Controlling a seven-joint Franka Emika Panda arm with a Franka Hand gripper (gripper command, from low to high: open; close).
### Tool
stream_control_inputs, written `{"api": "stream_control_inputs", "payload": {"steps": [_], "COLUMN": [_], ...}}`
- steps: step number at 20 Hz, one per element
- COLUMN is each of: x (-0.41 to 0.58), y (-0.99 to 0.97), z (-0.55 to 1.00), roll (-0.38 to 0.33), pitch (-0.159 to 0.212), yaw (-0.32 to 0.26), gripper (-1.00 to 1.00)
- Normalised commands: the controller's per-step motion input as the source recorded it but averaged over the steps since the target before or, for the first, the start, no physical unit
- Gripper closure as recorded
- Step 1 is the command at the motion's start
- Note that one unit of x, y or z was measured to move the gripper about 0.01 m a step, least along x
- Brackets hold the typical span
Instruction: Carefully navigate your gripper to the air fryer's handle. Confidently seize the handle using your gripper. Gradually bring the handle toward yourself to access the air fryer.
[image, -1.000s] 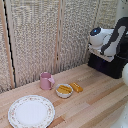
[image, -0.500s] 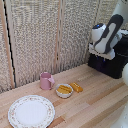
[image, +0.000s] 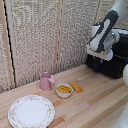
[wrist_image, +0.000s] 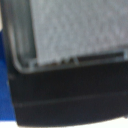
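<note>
The air fryer (image: 113, 66) is a black box at the exterior view's right, on the far side of the wooden table. My gripper (image: 98, 55) hangs at its upper front corner, on the side toward the exterior view's left, its white body pressed close to the black casing. The handle is hidden behind the arm and gripper. Close up in the wrist view, a black ribbed face of the air fryer (wrist_image: 65, 92) fills the frame below a grey panel, with a blue fingertip (wrist_image: 4, 55) at the edge. Whether the fingers hold anything does not show.
A pink mug (image: 46, 80), a small bowl of orange food (image: 64, 90) and an orange piece (image: 76, 87) sit mid-table. A flowered plate (image: 31, 111) lies near the front. A pale woven screen (image: 45, 35) stands behind the wooden table (image: 97, 102).
The arm has swung from a low, leaning pose to a more upright one over the air fryer. The gripper stays at the appliance's front corner, shifted only slightly.
</note>
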Motion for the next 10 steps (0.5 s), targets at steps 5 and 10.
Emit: {"api": "stream_control_inputs", "payload": {"steps": [5,10], "x": [-0.006,-0.195], "y": [0.81,0.88], "z": [-0.05,0.02], "roll": [0.000,0.011], "pitch": [-0.053,-0.035], "yaw": [-0.145,-0.056], "gripper": [1.00,1.00]}}
